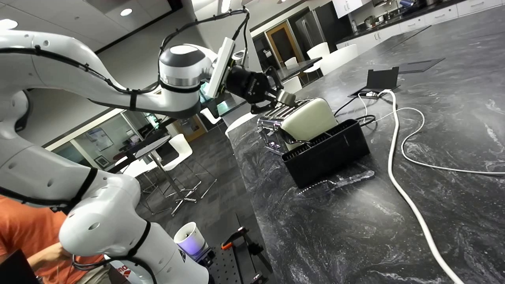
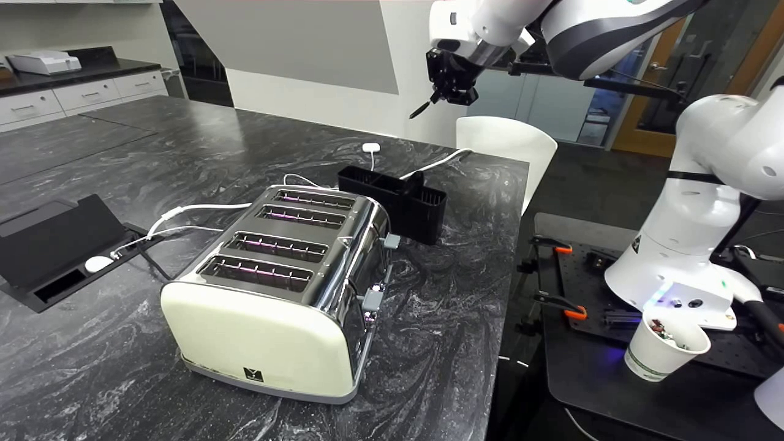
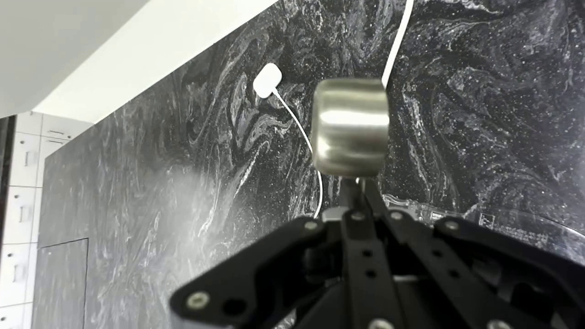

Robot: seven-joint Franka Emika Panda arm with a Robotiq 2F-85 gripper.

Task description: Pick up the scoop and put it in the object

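Metal scoop (image 3: 351,128) aloft, fingers (image 3: 364,237) clamped on it, countertop strip (image 2: 481,211) between black box (image 2: 398,205) and edge (image 2: 517,226).

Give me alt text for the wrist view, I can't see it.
A black gripper holds a small metal scoop above a dark marbled countertop. Left of the scoop in frame, a thin white cord ends in a white block.
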